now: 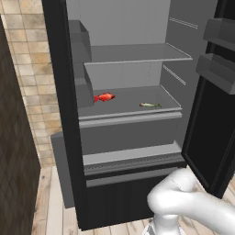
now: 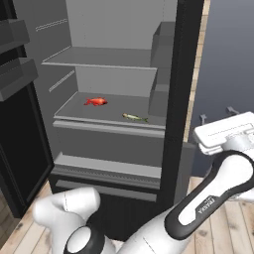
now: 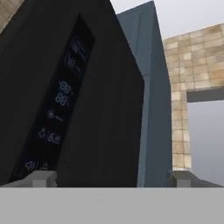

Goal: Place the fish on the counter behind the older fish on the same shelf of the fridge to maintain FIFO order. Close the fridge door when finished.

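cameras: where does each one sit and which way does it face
Left base view: behind the arm on its left, facing into the open fridge; the white arm rises at lower right.
Right base view: behind on the right, facing the same interior; the arm crosses from lower left toward the right edge.
Hand view: on the hand, tilted, looking along the fingertips at a black fridge panel with a display.
Both base views share the shelf, the red fish and the older fish.

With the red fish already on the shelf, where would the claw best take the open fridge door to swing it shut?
Probably at the fridge door's free outer edge, coming from its black outer face and pushing toward the fridge. The panel stands swung wide open, and its handle can't be seen; the edge farthest from the hinge gives most leverage.
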Controlling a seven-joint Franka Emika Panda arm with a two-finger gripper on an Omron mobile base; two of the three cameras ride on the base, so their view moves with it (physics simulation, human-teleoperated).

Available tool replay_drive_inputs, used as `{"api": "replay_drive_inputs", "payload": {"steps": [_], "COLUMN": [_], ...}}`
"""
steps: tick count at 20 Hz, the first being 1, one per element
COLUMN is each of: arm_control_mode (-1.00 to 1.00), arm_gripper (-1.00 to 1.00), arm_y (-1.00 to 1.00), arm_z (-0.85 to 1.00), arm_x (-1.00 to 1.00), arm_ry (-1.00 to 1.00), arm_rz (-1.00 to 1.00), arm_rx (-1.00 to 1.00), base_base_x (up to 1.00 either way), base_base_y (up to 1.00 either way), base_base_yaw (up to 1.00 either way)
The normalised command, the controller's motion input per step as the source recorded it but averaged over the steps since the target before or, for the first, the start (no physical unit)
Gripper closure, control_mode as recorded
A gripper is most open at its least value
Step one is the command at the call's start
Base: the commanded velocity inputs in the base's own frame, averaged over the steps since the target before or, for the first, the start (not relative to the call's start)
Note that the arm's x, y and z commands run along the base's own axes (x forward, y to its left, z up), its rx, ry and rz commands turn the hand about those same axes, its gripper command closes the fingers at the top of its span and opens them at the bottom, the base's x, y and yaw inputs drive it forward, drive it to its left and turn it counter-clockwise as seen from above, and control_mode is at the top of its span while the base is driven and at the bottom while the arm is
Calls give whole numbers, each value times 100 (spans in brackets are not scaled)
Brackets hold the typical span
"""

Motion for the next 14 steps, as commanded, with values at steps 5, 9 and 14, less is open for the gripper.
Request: {"api": "replay_drive_inputs", "payload": {"steps": [5,9,14], "arm_control_mode": [-100,-100,-100], "arm_gripper": [-100,-100,-100], "arm_y": [12,75,100], "arm_z": [-15,-9,-1], "arm_x": [74,48,14], "arm_ry": [0,1,0], "arm_rz": [35,33,30], "arm_rx": [0,0,-1], "base_base_x": [0,0,0], "base_base_y": [0,0,0], "base_base_yaw": [0,0,0]}}
